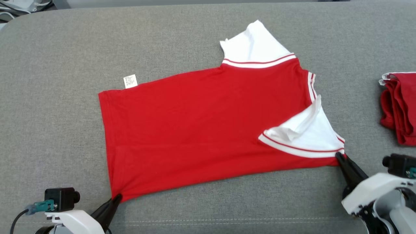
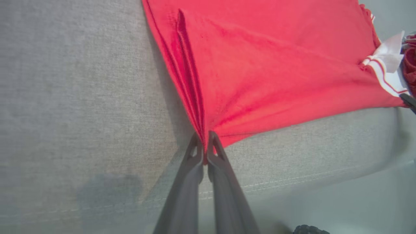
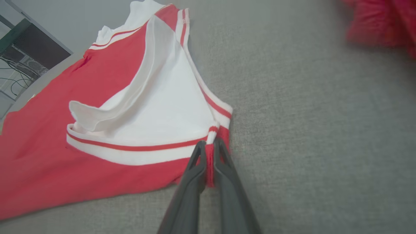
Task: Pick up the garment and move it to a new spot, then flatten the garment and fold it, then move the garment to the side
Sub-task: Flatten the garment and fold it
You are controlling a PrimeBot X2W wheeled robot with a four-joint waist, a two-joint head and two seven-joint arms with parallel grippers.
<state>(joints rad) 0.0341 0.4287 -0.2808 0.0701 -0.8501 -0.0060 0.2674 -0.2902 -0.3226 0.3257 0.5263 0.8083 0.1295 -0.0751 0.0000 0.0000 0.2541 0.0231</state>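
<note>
The garment (image 1: 201,126) is a red T-shirt with white, red-striped sleeves, lying across the grey cushion with its near side folded over and its hem to the left. My left gripper (image 1: 116,197) is shut on the near hem corner; the left wrist view shows red cloth (image 2: 260,65) pinched between the closed fingers (image 2: 191,169), with creases fanning out. My right gripper (image 1: 339,156) is shut on the near shoulder corner by the folded white sleeve (image 1: 305,133). In the right wrist view a red fold of the garment (image 3: 107,113) sits clamped between the fingers (image 3: 191,182).
A folded pile of red clothes (image 1: 399,107) lies at the right edge of the cushion (image 1: 58,65). A white care label (image 1: 130,81) pokes out past the shirt's far edge. The cushion's front seam (image 1: 227,221) runs just below my grippers.
</note>
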